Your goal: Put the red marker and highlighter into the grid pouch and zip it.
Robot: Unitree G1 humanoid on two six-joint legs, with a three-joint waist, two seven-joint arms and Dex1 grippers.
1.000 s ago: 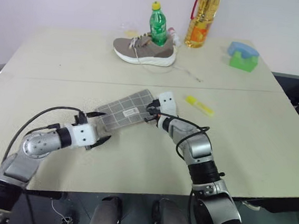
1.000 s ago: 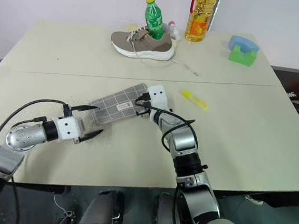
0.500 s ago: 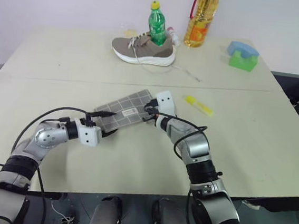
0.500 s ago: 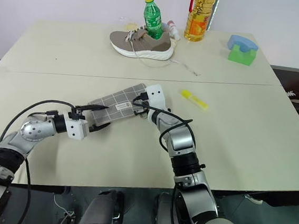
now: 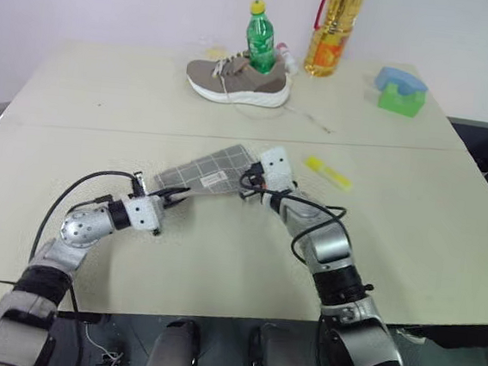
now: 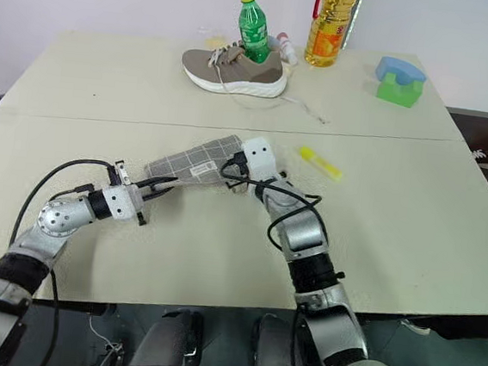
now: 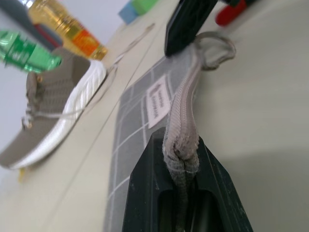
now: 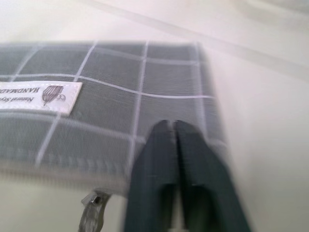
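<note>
Head camera: a beige table (image 5: 80,89) spans the frame. At centre lies the grid pouch (image 5: 206,171), grey with white lines. The left gripper (image 5: 173,197), centre-left, is clamped on the pouch's near-left corner. The right gripper (image 5: 249,183) sits at the pouch's right end. The yellow highlighter (image 5: 327,172) lies just right of centre, apart from the pouch. A sneaker (image 5: 236,80), green bottle (image 5: 259,37), oil bottle (image 5: 334,29) and green-and-blue block (image 5: 400,91) line the top.

Left wrist camera: black fingers (image 7: 145,193) pinch the pouch's zipper edge; a red cap (image 7: 231,12) shows at upper right.

Right wrist camera: fingers (image 8: 154,169) nearly closed over the pouch fabric, whether gripping it is unclear; a white label (image 8: 41,95) sits at left.
</note>
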